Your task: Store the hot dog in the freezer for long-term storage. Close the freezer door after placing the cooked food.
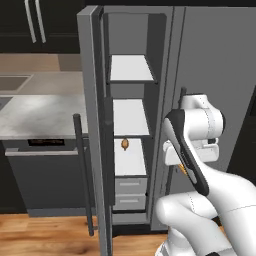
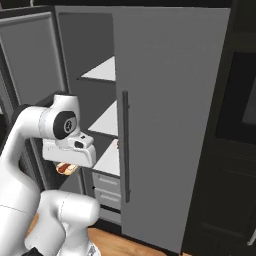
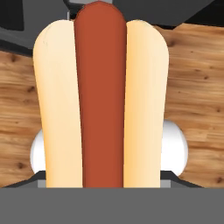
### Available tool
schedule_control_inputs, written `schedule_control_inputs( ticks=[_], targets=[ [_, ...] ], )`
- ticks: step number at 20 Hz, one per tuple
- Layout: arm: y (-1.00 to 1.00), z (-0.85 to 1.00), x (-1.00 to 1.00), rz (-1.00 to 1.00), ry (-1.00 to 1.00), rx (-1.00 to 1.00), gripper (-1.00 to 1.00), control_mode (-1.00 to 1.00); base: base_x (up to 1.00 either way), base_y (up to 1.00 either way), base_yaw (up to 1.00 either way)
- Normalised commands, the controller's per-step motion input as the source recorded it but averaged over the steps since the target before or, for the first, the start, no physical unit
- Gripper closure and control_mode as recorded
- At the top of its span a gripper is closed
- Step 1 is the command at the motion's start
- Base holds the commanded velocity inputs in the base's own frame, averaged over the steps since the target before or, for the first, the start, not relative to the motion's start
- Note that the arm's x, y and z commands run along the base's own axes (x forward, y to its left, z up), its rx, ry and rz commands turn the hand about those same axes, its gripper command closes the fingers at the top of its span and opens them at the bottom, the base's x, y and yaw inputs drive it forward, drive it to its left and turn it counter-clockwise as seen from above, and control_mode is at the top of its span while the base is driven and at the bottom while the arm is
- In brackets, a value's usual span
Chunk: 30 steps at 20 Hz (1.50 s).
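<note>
Beneath the white hand, in front of the freezer (image 1: 129, 150), the gripper (image 2: 66, 169) is clamped on one hot dog (image 3: 100, 100), which in the hand view lies lengthwise straight out from the hand, above the wooden floor (image 3: 197, 87). One bun, one red sausage. Seen from the right base, a bit of that bun pokes out just under the hand. One freezer door (image 1: 95, 125) stands open, left of the compartment. Inside are three white shelves and two pale drawers (image 1: 131, 192); one small orange-brown item (image 1: 124, 144) sits on the third shelf. One plain grey door (image 2: 165, 125) stays closed right of the freezer.
</note>
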Motion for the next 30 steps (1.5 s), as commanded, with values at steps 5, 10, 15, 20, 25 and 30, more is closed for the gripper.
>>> schedule_control_inputs(
  ticks=[5,10,15,20,25,30],
  targets=[
    [0.00,0.00,0.00,0.00,0.00,0.00,1.00,1.00,0.40,0.01,0.03],
    [0.00,0.00,0.00,0.00,0.00,0.00,1.00,1.00,0.13,0.11,0.00],
    [0.00,0.00,0.00,0.00,0.00,0.00,1.00,1.00,0.24,0.25,0.00],
    [0.00,0.00,0.00,0.00,0.00,0.00,1.00,1.00,0.36,0.21,0.00],
    [0.00,0.00,0.00,0.00,0.00,0.00,1.00,1.00,0.47,0.00,0.12],
    [0.00,0.00,0.00,0.00,0.00,0.00,1.00,1.00,0.30,0.01,0.16]
  ],
)
